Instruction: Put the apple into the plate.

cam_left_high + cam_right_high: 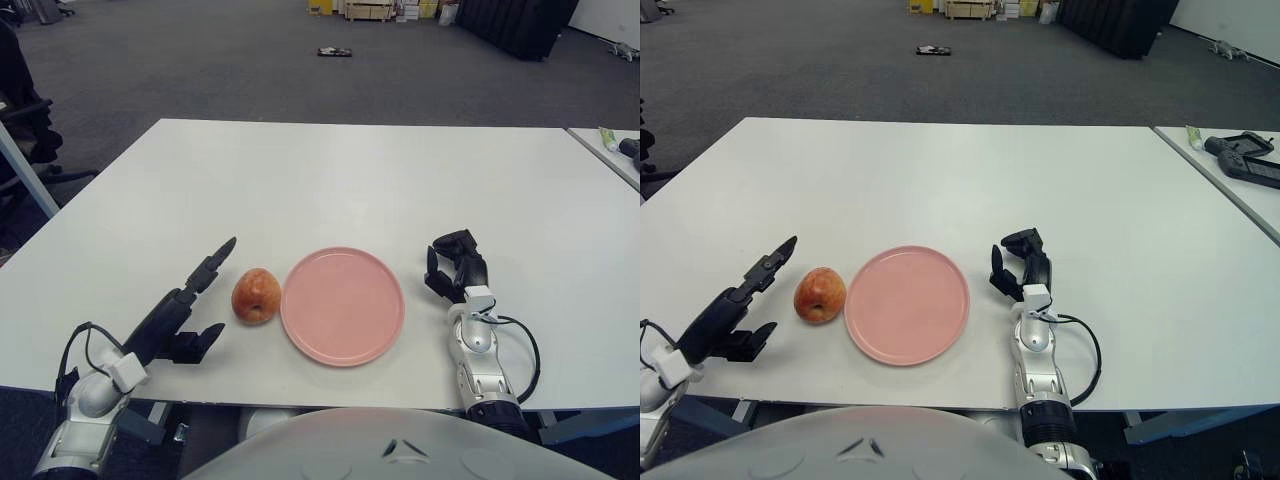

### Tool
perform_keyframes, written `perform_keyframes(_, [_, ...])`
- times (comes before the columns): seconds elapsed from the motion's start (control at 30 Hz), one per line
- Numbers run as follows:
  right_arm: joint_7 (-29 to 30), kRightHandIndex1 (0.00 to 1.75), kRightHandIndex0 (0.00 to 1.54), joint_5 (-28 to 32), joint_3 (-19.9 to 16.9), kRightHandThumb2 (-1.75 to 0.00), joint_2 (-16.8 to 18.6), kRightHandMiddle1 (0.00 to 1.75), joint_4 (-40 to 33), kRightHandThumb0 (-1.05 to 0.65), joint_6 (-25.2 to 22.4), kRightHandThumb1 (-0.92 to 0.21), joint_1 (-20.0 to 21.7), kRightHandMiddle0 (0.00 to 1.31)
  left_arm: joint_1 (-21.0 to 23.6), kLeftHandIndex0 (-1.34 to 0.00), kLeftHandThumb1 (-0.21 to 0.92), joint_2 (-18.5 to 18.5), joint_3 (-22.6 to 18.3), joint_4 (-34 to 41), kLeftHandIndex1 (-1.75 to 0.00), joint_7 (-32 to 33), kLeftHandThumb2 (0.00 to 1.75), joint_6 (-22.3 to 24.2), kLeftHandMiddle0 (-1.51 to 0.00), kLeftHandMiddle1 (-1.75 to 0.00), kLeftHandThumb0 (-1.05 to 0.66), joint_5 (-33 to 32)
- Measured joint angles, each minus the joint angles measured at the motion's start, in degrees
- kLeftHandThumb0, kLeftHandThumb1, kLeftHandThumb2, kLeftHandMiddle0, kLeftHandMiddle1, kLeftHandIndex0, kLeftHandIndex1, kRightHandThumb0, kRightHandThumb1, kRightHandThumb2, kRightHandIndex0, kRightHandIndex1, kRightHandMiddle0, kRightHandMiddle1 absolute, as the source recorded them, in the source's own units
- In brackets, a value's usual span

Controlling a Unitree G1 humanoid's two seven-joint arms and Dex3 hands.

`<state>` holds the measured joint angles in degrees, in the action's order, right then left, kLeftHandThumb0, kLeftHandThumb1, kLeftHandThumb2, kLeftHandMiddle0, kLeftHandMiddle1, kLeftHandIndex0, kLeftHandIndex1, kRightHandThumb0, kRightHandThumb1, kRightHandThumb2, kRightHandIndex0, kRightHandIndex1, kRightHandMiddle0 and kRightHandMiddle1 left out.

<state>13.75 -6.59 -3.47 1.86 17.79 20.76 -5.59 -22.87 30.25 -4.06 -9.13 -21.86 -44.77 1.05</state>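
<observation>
The left robot hand (190,305) is hovering open just left of the apple (256,295); it should be closing squarely around it before lifting toward the pink plate (343,305) just right of it.

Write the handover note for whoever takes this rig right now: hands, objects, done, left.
Left hand: open, holding nothing, just left of the apple, not touching it.
Right hand: idle, right of the plate.
Apple: on the table, close beside the plate's left rim, outside it.
Plate: pink, nothing in it.
Done: nothing yet.
Left: grasp the apple with the left hand, lift it, set it in the plate.
</observation>
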Motion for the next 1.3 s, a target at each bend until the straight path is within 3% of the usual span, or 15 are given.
perform_keyframes(0.23, [0.2,1.3,0.56,0.2,-0.2,-0.88,0.2,1.75,-0.3,-0.38,-0.3,-0.67,-0.2,0.35,0.0,0.0,0.92,-0.4,-0.1,5.1,0.0,0.9,0.44,14.3,0.0,0.0,-1.05,5.0])
perform_keyframes(0.5, [0.7,1.3,0.57,0.2,-0.3,-0.88,0.4,1.75,-1.1,-0.38,-0.9,-0.66,-0.6,0.35,0.6,0.0,0.92,-3.0,0.1,10.0,0.0,5.0,0.35,23.9,0.0,0.0,-1.05,10.8])
perform_keyframes(0.73, [1.0,1.3,0.56,0.0,0.0,-0.88,0.4,1.75,-2.1,-0.38,-0.9,-0.67,-1.5,0.34,2.3,0.0,0.88,-6.3,1.4,12.5,0.0,9.2,0.3,29.3,0.0,0.0,-1.05,14.9])
perform_keyframes(1.3, [1.4,1.31,0.55,-0.8,0.1,-0.91,0.7,1.75,-4.7,-0.39,-4.0,-0.65,-2.5,0.36,6.3,0.0,0.84,-7.2,3.7,10.4,0.0,11.8,0.29,31.0,0.0,0.0,-1.05,18.0])
